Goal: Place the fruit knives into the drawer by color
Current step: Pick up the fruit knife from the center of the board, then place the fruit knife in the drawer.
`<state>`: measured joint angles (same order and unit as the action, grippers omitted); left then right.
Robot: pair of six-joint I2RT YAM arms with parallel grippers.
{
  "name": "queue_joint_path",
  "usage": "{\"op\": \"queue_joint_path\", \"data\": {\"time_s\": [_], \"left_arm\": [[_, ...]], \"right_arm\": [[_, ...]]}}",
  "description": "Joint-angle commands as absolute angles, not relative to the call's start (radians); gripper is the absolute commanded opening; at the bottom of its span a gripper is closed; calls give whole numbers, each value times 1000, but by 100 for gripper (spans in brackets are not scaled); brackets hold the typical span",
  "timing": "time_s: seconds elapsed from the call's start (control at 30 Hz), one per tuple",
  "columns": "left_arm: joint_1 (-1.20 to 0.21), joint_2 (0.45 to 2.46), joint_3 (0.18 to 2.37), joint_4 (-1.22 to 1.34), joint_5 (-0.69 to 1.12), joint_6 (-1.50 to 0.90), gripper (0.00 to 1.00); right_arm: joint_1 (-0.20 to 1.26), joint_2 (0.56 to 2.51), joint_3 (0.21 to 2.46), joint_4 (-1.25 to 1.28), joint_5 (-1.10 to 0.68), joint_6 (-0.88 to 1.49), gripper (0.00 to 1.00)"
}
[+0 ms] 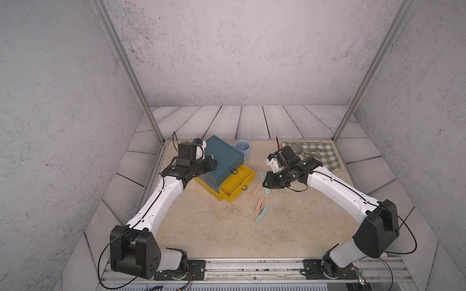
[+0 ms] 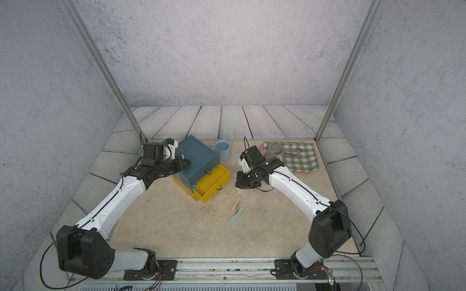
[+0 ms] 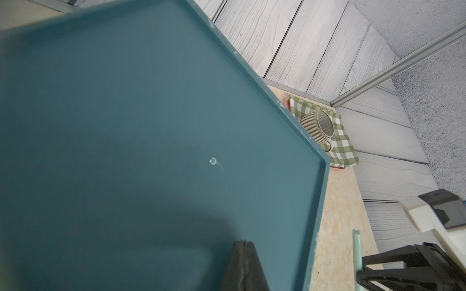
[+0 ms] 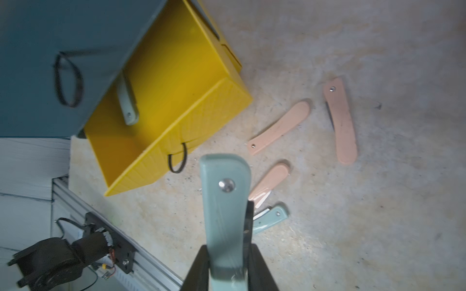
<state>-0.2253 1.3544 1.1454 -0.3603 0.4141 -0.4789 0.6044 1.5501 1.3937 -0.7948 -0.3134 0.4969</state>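
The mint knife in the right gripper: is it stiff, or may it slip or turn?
Likely stiff: the mint knife stands straight out of the right gripper. Its glossy surface may slip. With much length beyond the grip, it could pivot if it bumps the yellow drawer.

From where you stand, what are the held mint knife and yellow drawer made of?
Held mint knife: probably glossy plastic, going by its smooth sheen, with a shiny metal rivet. Yellow drawer: looks like moulded plastic, with fine ridges on its front; painted board is possible.
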Motion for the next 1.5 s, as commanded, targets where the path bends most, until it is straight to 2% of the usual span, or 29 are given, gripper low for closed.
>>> {"op": "queue_joint_path", "data": {"time_s": [0.0,0.27,0.77,1.47], "left_arm": [[-221,1379,1103,-502,382,-479,0],[-221,1376,1103,-499,383,-481,0],[-221,1369,1101,-495,389,-483,0],[-221,1362,1101,-505,382,-477,0]], "right_arm": [[623,1575,1438,-725,-379,557,25],[649,1635,1458,-576,-455,675,26],[670,1681,1374,-330,-448,916,26],[690,1794,1420,-282,-436,969,26]]}}
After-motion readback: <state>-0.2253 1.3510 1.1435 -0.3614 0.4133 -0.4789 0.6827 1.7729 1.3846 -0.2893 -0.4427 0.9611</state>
